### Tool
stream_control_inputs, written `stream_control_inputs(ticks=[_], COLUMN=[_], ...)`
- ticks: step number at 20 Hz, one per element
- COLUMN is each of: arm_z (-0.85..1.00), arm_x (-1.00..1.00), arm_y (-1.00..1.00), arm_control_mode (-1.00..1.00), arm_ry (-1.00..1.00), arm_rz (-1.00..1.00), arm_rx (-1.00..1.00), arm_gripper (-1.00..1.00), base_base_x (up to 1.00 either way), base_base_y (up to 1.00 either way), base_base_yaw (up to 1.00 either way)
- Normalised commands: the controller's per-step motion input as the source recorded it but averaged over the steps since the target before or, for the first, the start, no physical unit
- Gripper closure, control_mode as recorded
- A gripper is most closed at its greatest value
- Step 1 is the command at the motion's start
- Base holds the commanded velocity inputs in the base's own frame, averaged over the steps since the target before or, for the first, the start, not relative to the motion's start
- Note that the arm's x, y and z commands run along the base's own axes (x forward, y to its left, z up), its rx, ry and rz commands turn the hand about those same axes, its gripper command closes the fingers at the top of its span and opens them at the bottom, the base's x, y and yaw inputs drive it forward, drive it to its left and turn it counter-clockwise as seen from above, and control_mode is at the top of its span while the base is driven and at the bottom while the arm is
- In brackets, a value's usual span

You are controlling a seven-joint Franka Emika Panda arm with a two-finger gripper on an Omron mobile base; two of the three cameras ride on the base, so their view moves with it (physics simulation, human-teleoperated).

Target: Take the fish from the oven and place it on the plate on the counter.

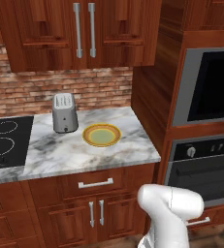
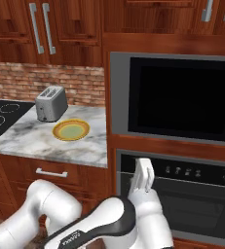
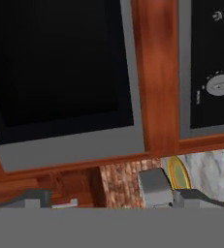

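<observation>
Oven (image 2: 182, 194) door closed, plate (image 1: 102, 134) flat on counter (image 1: 84, 150) beside toaster (image 1: 65, 113), claw grip indiscernible

Home kitchen: marble counter (image 1: 118, 147), wooden cabinets (image 1: 99, 29), brick backsplash (image 1: 31, 85), cooktop (image 1: 4, 140), toaster (image 1: 64, 113), built-in oven (image 1: 203, 167).

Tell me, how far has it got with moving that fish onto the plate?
Nothing looks done yet. The plate sits bare on the counter beside the toaster. The oven door looks shut, so the fish is out of sight. In hand: the arm is raised in front of the oven's knob strip. Left: open the door, take the fish, set it on the plate.
</observation>
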Motion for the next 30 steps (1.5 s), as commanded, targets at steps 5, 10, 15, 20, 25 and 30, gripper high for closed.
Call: stream_control_inputs(ticks=[5, 10, 15, 20, 25, 30], arm_z=[-0.4, -0.67, -0.7, -0.76, -0.82, -0.81], arm_x=[0.51, 0.27, 0.09, 0.26, 0.23, 0.09], arm_y=[-0.6, -0.65, -0.34, -0.25, -0.29, -0.2], arm_control_mode=[-1.0, -1.0, -1.0, -1.0, -1.0, -1.0], arm_ry=[0.13, 0.11, 0.07, 0.17, 0.17, 0.05], arm_rz=[-0.19, -0.19, -0.17, -0.1, -0.06, 0.01], arm_rx=[0.0, -0.02, -0.05, -0.1, -0.07, -0.04], arm_gripper=[-1.0, -1.0, -1.0, -1.0, -1.0, -1.0], base_base_x=[0.0, 0.0, 0.0, 0.0, 0.0, 0.0], base_base_y=[0.0, 0.0, 0.0, 0.0, 0.0, 0.0], base_base_yaw=[0.0, 0.0, 0.0, 0.0, 0.0, 0.0])
